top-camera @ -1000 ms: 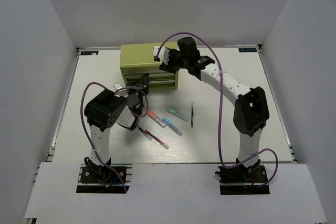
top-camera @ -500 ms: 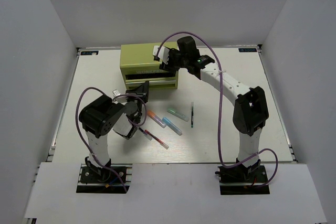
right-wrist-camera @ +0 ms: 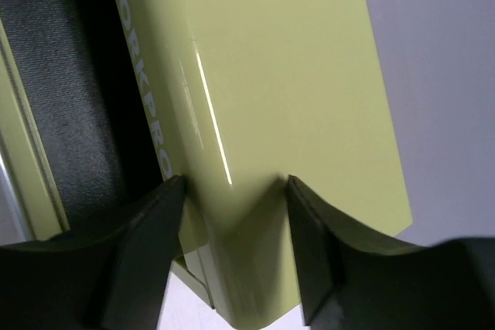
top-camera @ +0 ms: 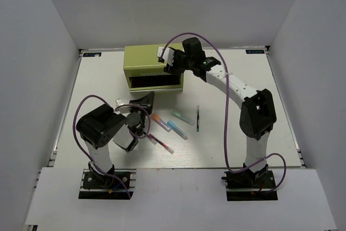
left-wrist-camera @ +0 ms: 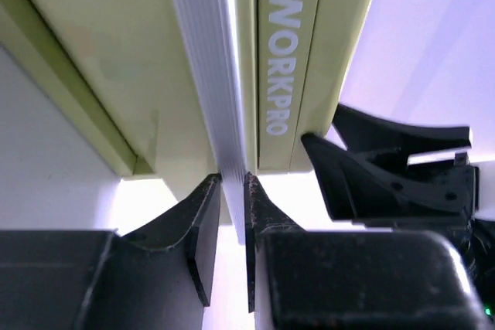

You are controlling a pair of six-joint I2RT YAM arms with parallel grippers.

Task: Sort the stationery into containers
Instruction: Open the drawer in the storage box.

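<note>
The olive-green tool chest [top-camera: 151,60] stands at the back of the table with one drawer [top-camera: 157,83] pulled out, its inside black. My left gripper [top-camera: 145,100] is shut on the drawer's silver ribbed handle [left-wrist-camera: 205,59]; in its wrist view the gripper [left-wrist-camera: 232,191] pinches the handle's end. My right gripper [top-camera: 173,63] rests on the chest's top right corner, and its wrist view [right-wrist-camera: 232,191] shows the jaws wide apart on either side of that corner. The stationery lies on the table: orange [top-camera: 158,118], blue [top-camera: 177,130] and green [top-camera: 183,117] highlighters, a dark green pen [top-camera: 198,116], a dark/red pen [top-camera: 151,136] and a red-white pen [top-camera: 165,145].
White walls close in the table [top-camera: 243,90] on the left, back and right. The pens lie between the two arms, just right of my left arm's forearm. Purple cables loop above both arms.
My left gripper has drawn back toward the near edge with the handle in it, and the drawer has slid out, showing its black inside. The right arm has not moved.
</note>
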